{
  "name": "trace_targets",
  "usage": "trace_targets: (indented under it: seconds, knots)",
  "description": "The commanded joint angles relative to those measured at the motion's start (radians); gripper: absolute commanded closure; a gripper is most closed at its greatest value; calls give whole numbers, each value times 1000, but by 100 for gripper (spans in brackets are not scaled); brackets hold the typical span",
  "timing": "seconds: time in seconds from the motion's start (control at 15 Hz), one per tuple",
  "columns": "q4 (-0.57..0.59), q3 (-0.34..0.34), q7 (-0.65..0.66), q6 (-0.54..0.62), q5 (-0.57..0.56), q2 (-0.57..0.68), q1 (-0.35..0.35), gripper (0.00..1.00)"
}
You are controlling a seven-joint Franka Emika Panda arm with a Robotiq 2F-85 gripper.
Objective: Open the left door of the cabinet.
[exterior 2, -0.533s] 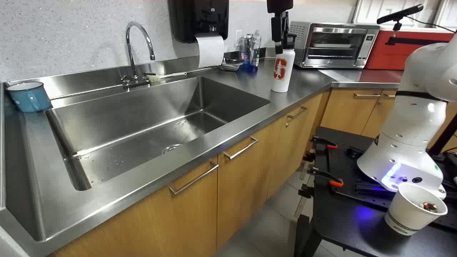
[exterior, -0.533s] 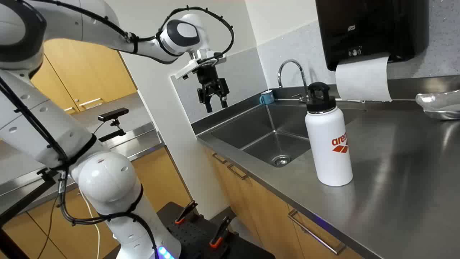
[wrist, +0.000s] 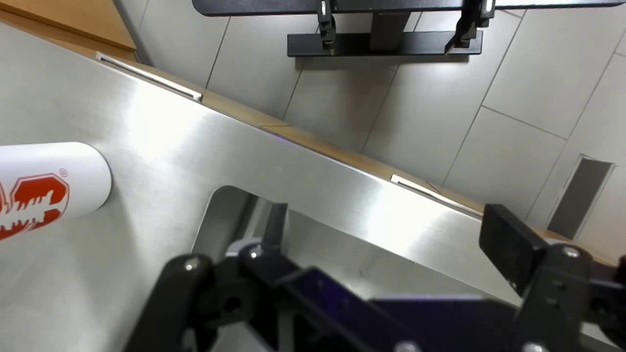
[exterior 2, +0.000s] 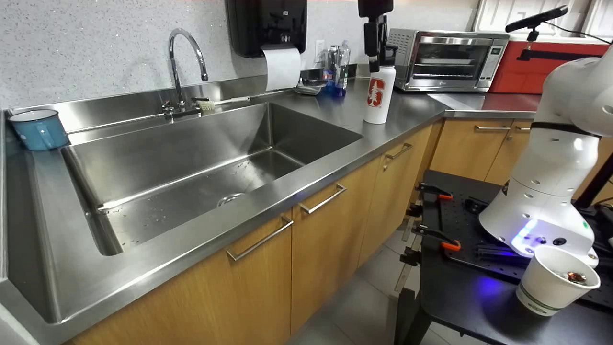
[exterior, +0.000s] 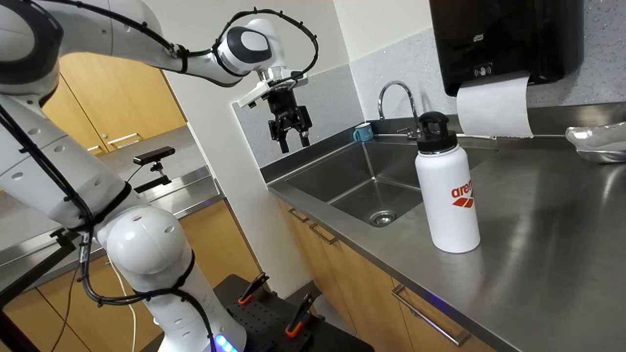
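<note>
The left door point(exterior 2: 225, 292) of the sink cabinet point(exterior 2: 306, 258) is seen closed at the left end of the front in an exterior view, below the stainless steel surface point(exterior 2: 191, 244); its slim bar handle point(exterior 2: 263, 240) is mounted near its right-hand edge, close under the front lip. The claw point(exterior: 295, 143) is held high, seemingly over the sink point(exterior 2: 177, 153), with its fingers point(wrist: 511, 239) spread wide and nothing gripped between them. The step in hand is judged to be the approach: the claw should first be carried out past the front lip and only then lowered, so that the surface is not struck. It should be turned until one finger can be passed above the bar and the other below, near mid-length, since the next handle point(exterior 2: 327, 201), on the neighbouring door point(exterior 2: 333, 235), sits just beside it and could be caught by mistake. Once the bar is gripped, the pull is best made slowly along an arc, as hinges are presumed at the opposite edge
</note>
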Motion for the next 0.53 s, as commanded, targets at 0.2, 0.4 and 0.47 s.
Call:
trace_targets:
  seconds: [0.2,0.4,0.47]
  knots:
    - [-14,39,10,-17,-17,-18,39,0]
    - [-33,119,36,-27,-31,-24,104,0]
    - [-35,155,62,-35,-35,-15,130,0]
